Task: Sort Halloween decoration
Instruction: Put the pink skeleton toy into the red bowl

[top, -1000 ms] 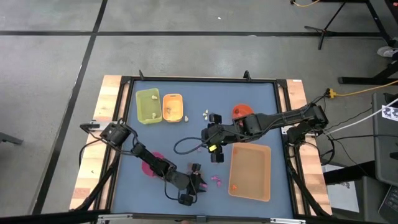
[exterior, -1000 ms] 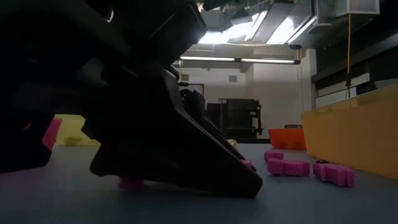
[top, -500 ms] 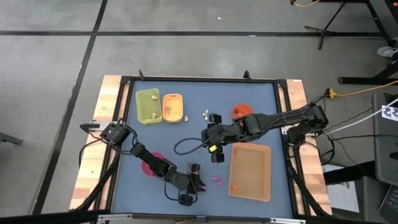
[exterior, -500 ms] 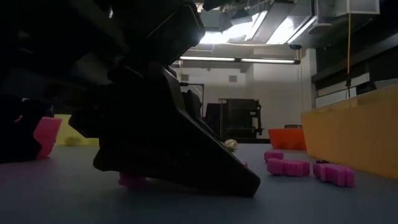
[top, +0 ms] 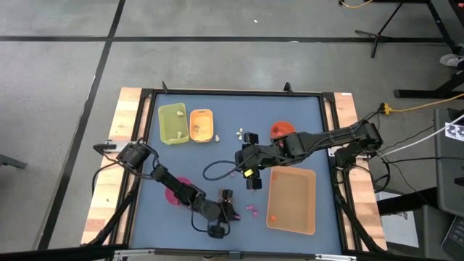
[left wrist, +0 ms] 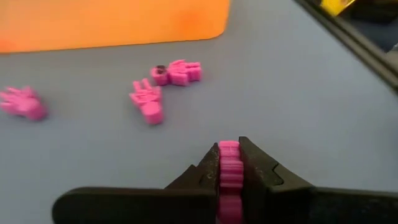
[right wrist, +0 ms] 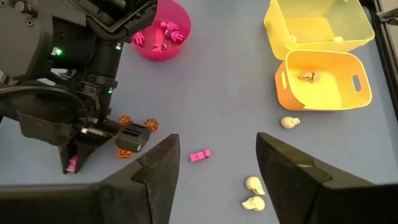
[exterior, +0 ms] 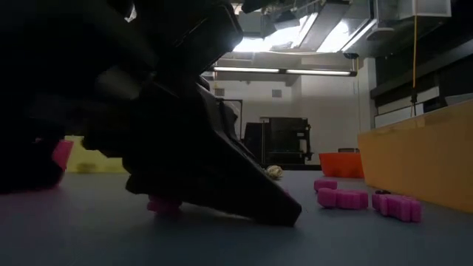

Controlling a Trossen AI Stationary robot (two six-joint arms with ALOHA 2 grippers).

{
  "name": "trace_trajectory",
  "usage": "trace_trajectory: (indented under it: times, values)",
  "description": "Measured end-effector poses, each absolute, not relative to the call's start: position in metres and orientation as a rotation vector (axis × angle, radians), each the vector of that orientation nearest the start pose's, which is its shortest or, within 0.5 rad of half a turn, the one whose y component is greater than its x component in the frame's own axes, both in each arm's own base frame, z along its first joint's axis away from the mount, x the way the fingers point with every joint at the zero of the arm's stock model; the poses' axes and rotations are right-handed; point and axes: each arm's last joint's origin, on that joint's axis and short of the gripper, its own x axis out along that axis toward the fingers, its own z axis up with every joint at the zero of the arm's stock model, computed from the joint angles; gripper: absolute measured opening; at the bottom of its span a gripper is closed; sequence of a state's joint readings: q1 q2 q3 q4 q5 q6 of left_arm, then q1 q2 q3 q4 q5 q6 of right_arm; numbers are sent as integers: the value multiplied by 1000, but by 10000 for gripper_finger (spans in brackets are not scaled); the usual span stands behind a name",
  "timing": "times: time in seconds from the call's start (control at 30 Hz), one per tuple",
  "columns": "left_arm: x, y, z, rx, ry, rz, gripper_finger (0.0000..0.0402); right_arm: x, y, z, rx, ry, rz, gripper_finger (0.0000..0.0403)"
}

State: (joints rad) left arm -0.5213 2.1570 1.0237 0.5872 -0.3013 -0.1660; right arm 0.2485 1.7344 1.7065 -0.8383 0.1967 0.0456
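Sorting is partly done, by the look of it. In the right wrist view the pink bowl [right wrist: 163, 37] at upper centre already holds several magenta hand trinkets [right wrist: 163, 32], and the orange tray [right wrist: 323, 84] at right holds one cream skull [right wrist: 305, 76]; the yellow-green tray [right wrist: 314, 25] beside it appears to hold two.

Still loose on the blue table [right wrist: 230, 93]:
- cream skulls, one [right wrist: 286, 122] just below the orange tray, two [right wrist: 254, 193] at lower centre-right
- a single magenta piece [right wrist: 199, 155] at centre
- small orange-brown pieces [right wrist: 137, 129] near the left arm
- in the left wrist view, three magenta hands [left wrist: 163, 87] in the upper left half, beside the big tan tray [left wrist: 112, 22]

Left gripper [left wrist: 229, 177], lower centre of the high view: fingers drawn together, clamped on one magenta trinket [left wrist: 229, 180] held edge-on between the pads, low at the table surface. Judged next stop: the pink bowl.

Right gripper [right wrist: 214, 168], mid-table in the high view: fingers spread wide, nothing between them, hovering above the loose pieces.
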Motion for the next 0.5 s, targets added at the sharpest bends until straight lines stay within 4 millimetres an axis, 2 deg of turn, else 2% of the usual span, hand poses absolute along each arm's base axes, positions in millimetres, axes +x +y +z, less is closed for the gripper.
trace_trajectory:
  times: [0.33, 0.5]
  values:
    - [352, -189, 113, 96, 511, -116, 22, 362, 86, 344, -148, 846, 30, 209]
    - [346, -187, 139, 95, 515, -121, 22, 362, 86, 344, -148, 847, 31, 209]
